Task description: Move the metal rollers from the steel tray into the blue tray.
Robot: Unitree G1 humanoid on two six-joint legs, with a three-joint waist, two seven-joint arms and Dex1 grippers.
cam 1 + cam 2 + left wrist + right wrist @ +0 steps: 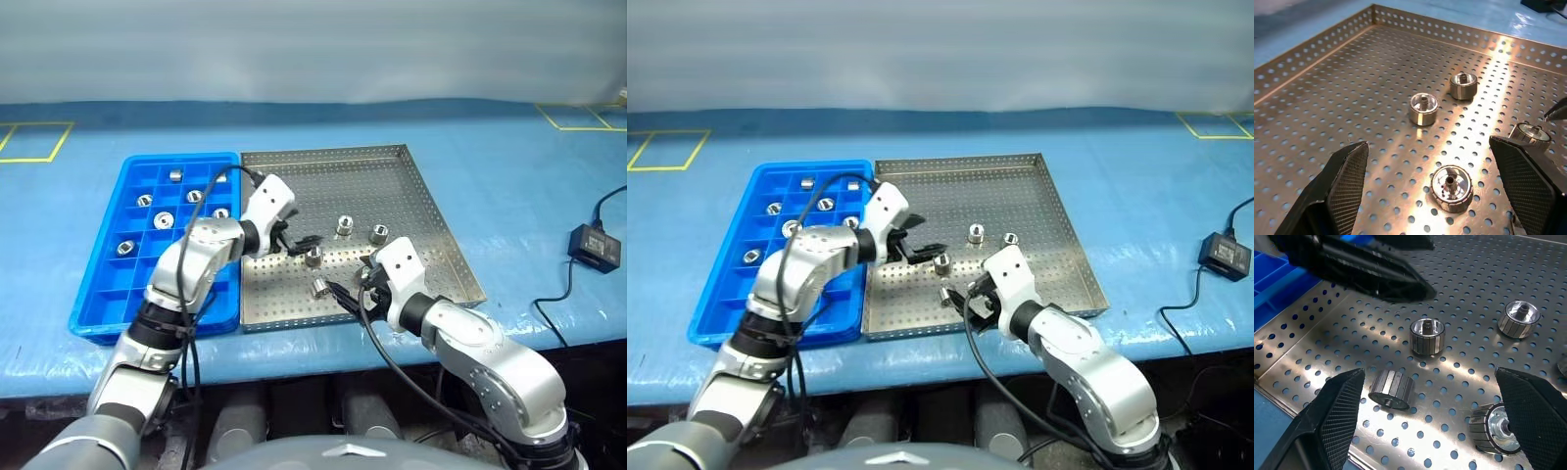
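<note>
The left gripper hangs with its black fingers spread wide, holding nothing, and a small shiny silver metal roller stands upright right between them on the large grey perforated steel tray. To grasp well, it should sink straight down and close evenly on the ribbed sides. The right gripper is spread and empty too, with a tipped roller just ahead. The bright blue compartment tray lies to the left of the left hand.
</note>
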